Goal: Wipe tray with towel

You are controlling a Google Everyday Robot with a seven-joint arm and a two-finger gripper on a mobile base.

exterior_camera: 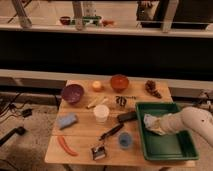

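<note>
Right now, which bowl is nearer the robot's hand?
The orange bowl; the purple bowl sits farther from the gripper in the green tray.

The wooden table [82, 133] carries a purple bowl [73, 93] at the back left, then a small orange ball [97, 86] and an orange bowl [119, 81]. A white cup [101, 113] stands in the middle. A blue sponge [66, 120] and a small blue cup [125, 140] lie nearer the front. The green tray [170, 145] sits on the right side, and the gripper [159, 126] is inside it, at the towel [149, 120].
</note>
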